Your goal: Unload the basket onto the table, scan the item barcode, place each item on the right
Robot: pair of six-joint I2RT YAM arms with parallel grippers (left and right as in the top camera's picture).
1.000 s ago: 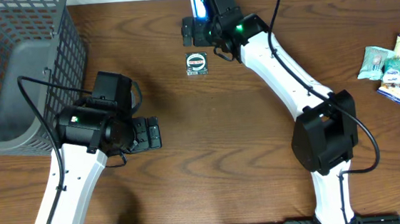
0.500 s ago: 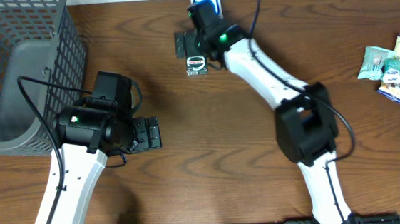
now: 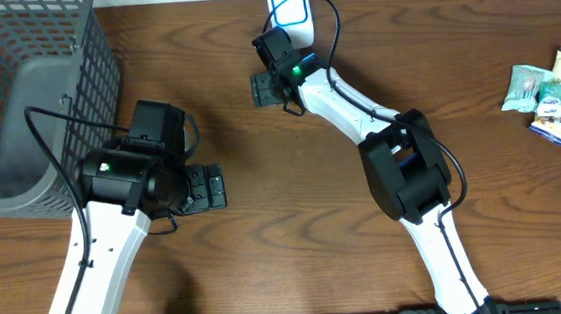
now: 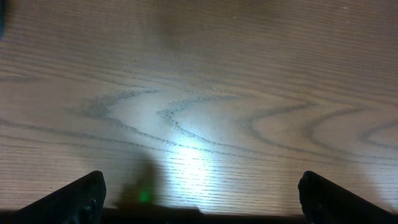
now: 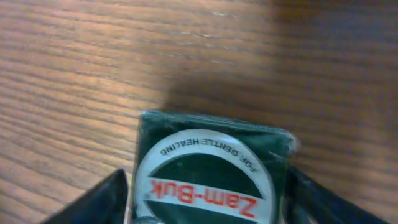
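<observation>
Step in hand: pickup of the box (image 5: 214,168) for scanning. The right gripper (image 3: 268,88) sits over it at upper centre of the overhead frame, just below a white-and-blue device (image 3: 290,6) (probably the scanner). In the right wrist view the jaws flank the box, close against its sides; whether they clamp it cannot be told.

Box: dark green, flat on the counter (image 3: 294,206), round label reading "Zam-Buk". No barcode shows.

The next move calls for a firm grip, a lift, and presenting the coded face to the device.

Left gripper (image 3: 208,188): wide open, empty.
</observation>
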